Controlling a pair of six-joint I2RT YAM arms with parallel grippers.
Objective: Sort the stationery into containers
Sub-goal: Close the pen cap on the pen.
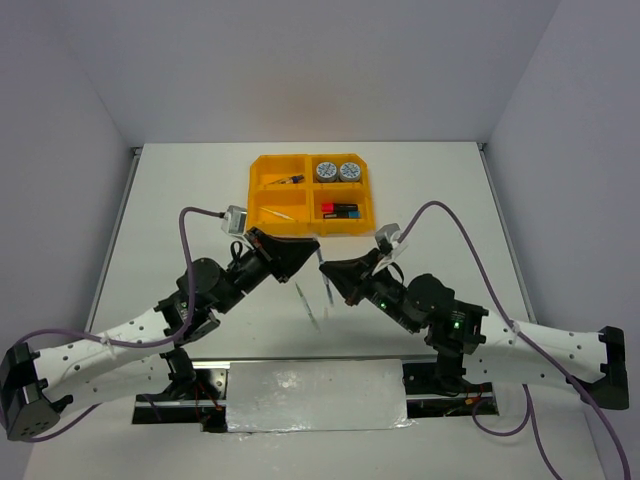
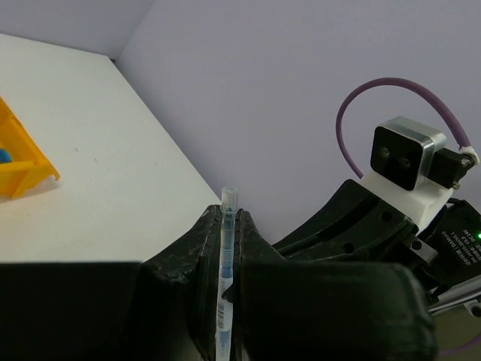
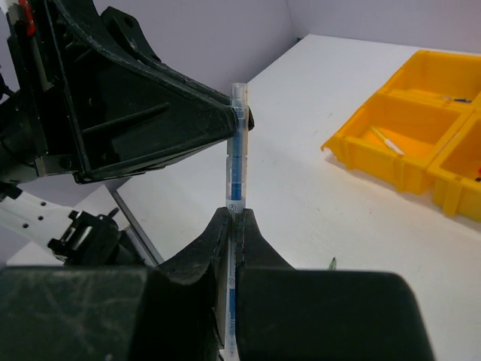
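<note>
The orange-yellow tray [image 1: 262, 192] sat at twelve o'clock on the white table [image 1: 180, 200], with two tape rolls [image 1: 326, 171] in its far-right compartment. Nearer, the left gripper [image 2: 228, 222] and the right gripper [image 3: 233, 218] both clamped one thin clear pen [image 3: 236, 162] with blue ink, held above the table. Their black fingers hid part of its barrel.

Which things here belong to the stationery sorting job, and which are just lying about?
Job:
orange-yellow tray
two tape rolls, highlighters and two pens in it
blue-cored pen gripped by left gripper and right gripper

Lying about:
purple cables
silvery sheet between the arm bases
</note>
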